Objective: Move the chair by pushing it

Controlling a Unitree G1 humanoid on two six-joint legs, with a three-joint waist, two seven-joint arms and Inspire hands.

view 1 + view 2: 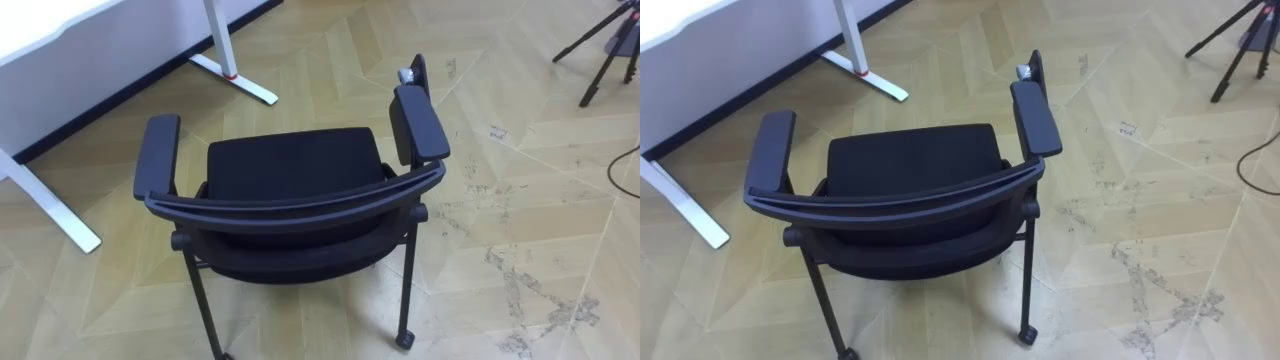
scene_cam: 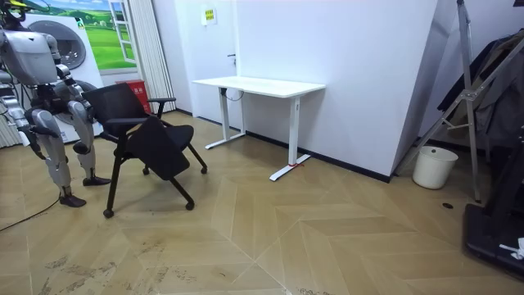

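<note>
chair (image 1: 290, 170) backrest close below, armrests fwd, desk (image 1: 45, 22) beyond

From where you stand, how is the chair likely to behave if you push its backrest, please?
The chair will probably roll easily: a caster shows under one leg and the wooden floor looks smooth. Its thin frame suggests it is fairly light. Pushed high on the backrest, it might tip or veer rather than run straight.
</note>
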